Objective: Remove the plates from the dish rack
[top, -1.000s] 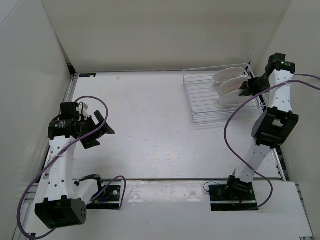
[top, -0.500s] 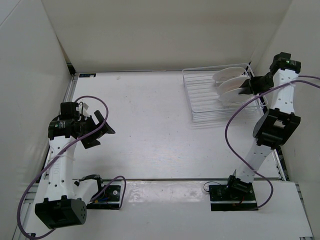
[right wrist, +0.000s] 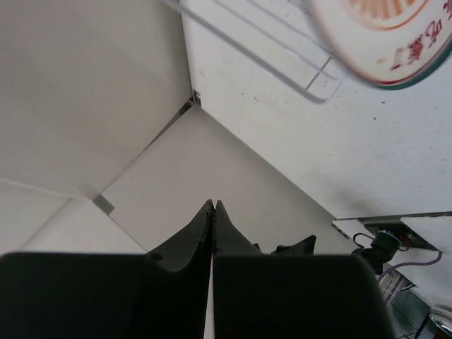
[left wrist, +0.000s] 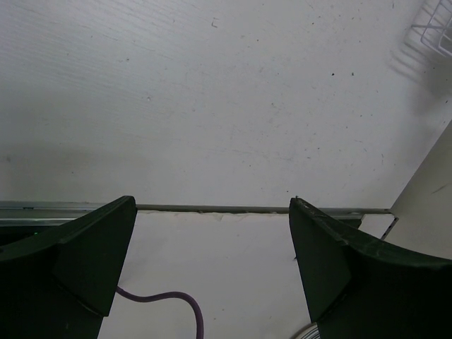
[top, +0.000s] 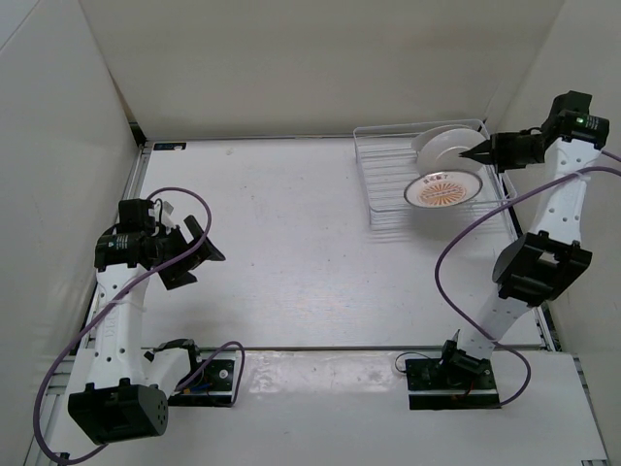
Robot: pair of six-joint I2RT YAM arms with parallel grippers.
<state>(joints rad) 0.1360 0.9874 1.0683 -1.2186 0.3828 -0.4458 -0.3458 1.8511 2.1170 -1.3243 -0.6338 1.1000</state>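
The dish rack (top: 386, 189) of thin white wire stands at the back right of the table. The white plate (top: 444, 149) stands upright in it. The orange sunburst plate (top: 443, 190) lies face up, nearly flat, in the rack in front of the white one. It also shows in the right wrist view (right wrist: 395, 35) beside a rack wire (right wrist: 247, 42). My right gripper (top: 480, 152) is shut and empty, raised just right of the white plate's edge; in the right wrist view (right wrist: 213, 206) its fingers are pressed together. My left gripper (top: 206, 241) is open and empty far to the left (left wrist: 212, 212).
The right wall stands close behind the right arm. A purple cable (top: 446, 243) loops off the right arm and another (top: 189, 194) off the left. A metal rail (left wrist: 212, 208) edges the table near the bases. A rack corner (left wrist: 439, 32) shows in the left wrist view.
The orange plate has tipped from upright to lying face up in the rack. My right gripper has drawn back up, away from the plates. The left arm has not moved.
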